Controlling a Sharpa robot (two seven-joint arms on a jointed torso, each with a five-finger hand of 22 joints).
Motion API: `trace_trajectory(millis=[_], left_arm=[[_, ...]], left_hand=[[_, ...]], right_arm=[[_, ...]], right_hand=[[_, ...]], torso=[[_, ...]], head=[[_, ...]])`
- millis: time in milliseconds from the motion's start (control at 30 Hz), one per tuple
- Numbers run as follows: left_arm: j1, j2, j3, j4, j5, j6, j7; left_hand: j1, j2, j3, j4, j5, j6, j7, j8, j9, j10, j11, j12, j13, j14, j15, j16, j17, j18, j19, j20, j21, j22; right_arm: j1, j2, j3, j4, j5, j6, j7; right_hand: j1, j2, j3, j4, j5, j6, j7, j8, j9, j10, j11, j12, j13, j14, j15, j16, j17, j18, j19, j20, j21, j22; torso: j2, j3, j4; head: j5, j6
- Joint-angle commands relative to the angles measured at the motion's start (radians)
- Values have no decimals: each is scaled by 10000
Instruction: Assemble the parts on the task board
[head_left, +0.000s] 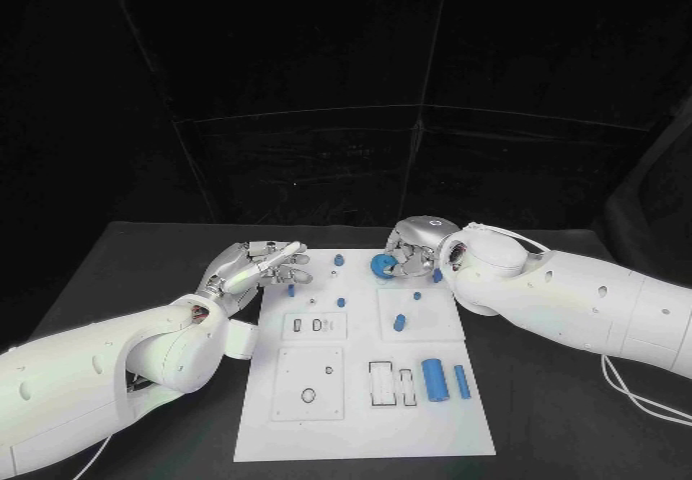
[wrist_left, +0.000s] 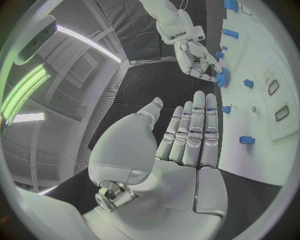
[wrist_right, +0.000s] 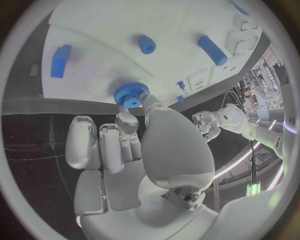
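The white task board (head_left: 361, 410) lies mid-table with several small blue parts on it. My right hand (head_left: 414, 248) hovers over the board's far edge and pinches a blue gear (head_left: 384, 265) between thumb and a finger; the right wrist view shows the gear (wrist_right: 131, 94) close to the board (wrist_right: 112, 25), and I cannot tell whether they touch. My left hand (head_left: 260, 265) is at the board's far left corner, fingers stretched out together, holding nothing. In the left wrist view its palm (wrist_left: 181, 150) is bare, and the right hand (wrist_left: 197, 57) holds the gear (wrist_left: 222, 77) beyond it.
On the board's near right lie a thick blue cylinder (head_left: 434, 379) and a thinner blue bar (head_left: 462, 381). A blue oval piece (head_left: 400, 322) sits mid-board, and small blue pegs (head_left: 340, 260) stand near the far edge. Black table surrounds the board.
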Motion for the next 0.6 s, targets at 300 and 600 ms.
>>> trace_trajectory(millis=[300, 600], left_arm=[[14, 3, 7, 9, -46, 154, -39], [15, 16, 7, 5, -46, 154, -37]], left_hand=[[58, 61, 17, -102, 39, -20, 74, -49, -17, -4, 47, -69, -15, 67, 11, -79, 23, 53, 90, 4, -62, -24], [76, 71, 24, -119, 39, -18, 73, -57, -17, -1, 47, -80, -15, 69, 11, -91, 30, 53, 91, 5, -67, -29]], right_arm=[[23, 429, 10, 543, -92, -1287, -279], [17, 1163, -48, 137, -300, -867, -318]], right_hand=[[-68, -138, 348, 20, 306, 188, -113, -85, 44, 88, -6, 51, 61, 615, -98, 89, 270, -187, 124, -11, 94, 127], [-53, -228, 515, -23, 114, 218, -105, -124, 48, 81, 0, 24, 73, 612, -95, 89, 274, -189, 124, -12, 101, 140]], torso=[[6, -7, 12], [15, -4, 14]], head=[[57, -7], [94, -40]])
